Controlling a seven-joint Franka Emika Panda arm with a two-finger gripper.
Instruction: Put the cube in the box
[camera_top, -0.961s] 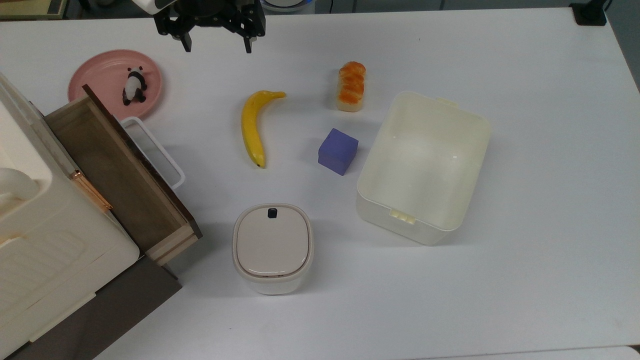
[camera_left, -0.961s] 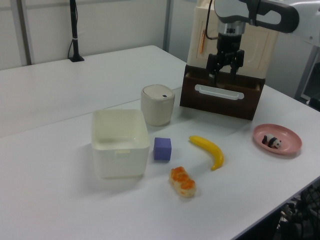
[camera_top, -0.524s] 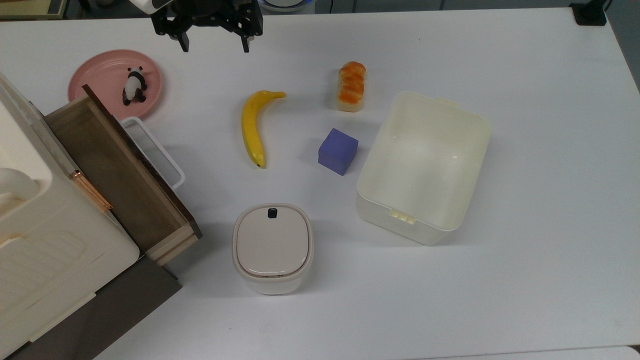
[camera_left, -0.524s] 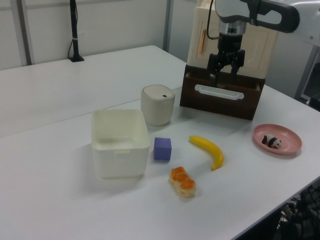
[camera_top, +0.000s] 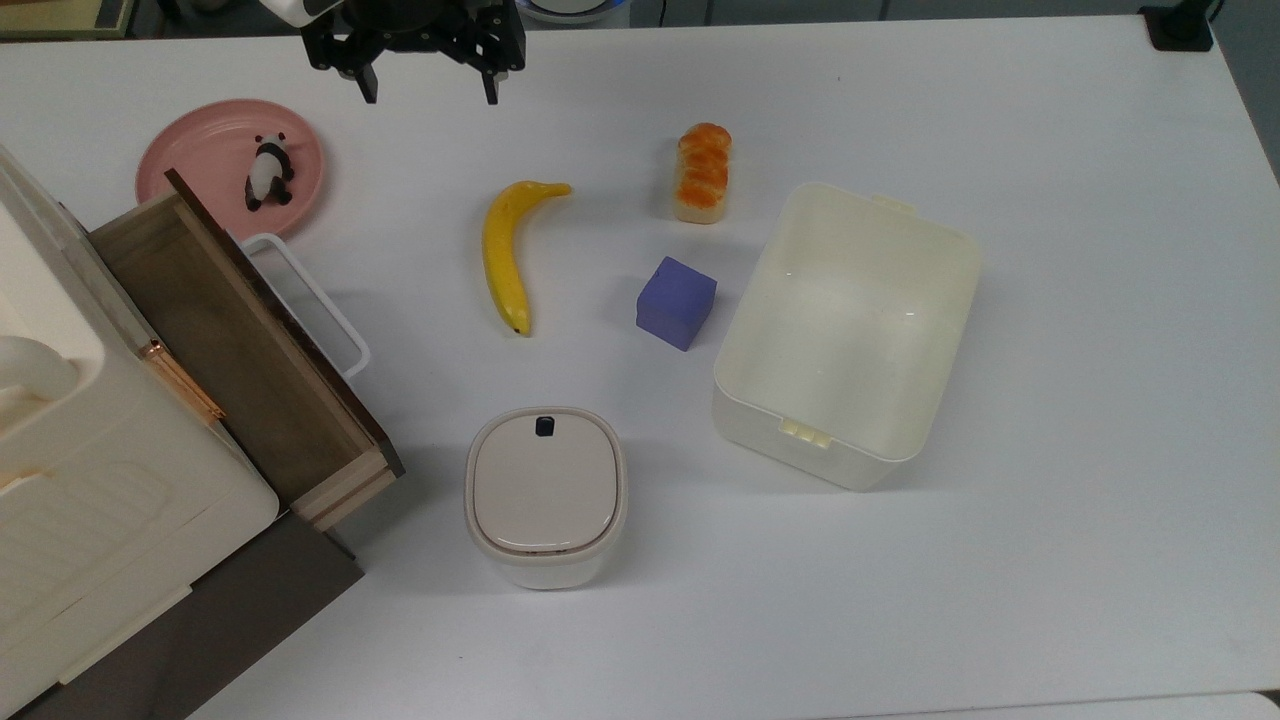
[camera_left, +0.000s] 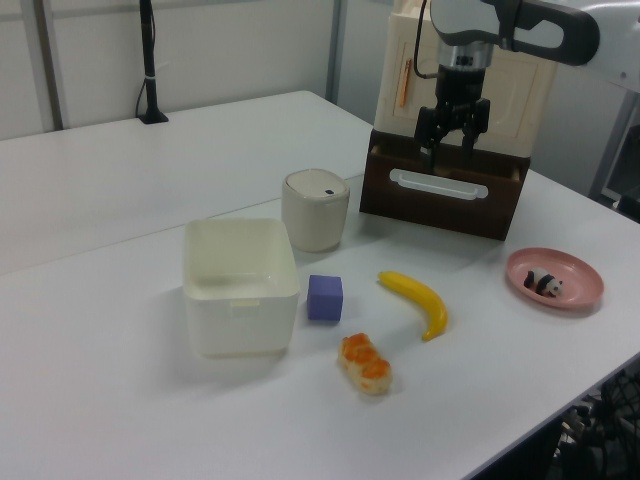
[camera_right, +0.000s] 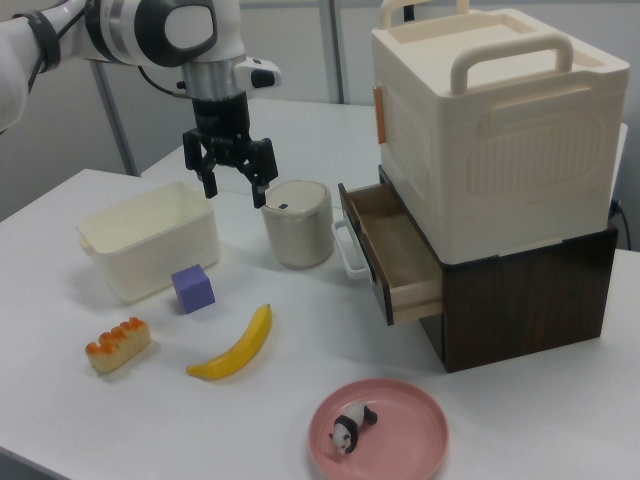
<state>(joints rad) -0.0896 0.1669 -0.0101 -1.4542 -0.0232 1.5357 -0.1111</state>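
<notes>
white desk (camera_top: 1050, 560) under office light: the cube (camera_top: 677, 302) sits on the desk just beside the box (camera_top: 850, 330), on the top view's left of it, not inside. the banana (camera_top: 505, 250) lies farther from the box, the bread roll (camera_top: 703, 172) near the box's corner. the gripper (camera_top: 428, 92) hangs well apart from the box, jaws spread and holding nothing.

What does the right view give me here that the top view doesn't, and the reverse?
Right view: the carry handle on the cream case. Top view: the box with its floor bare, and a black mount at the table corner. Both: the cube beside the box, and the open gripper far from it.
</notes>
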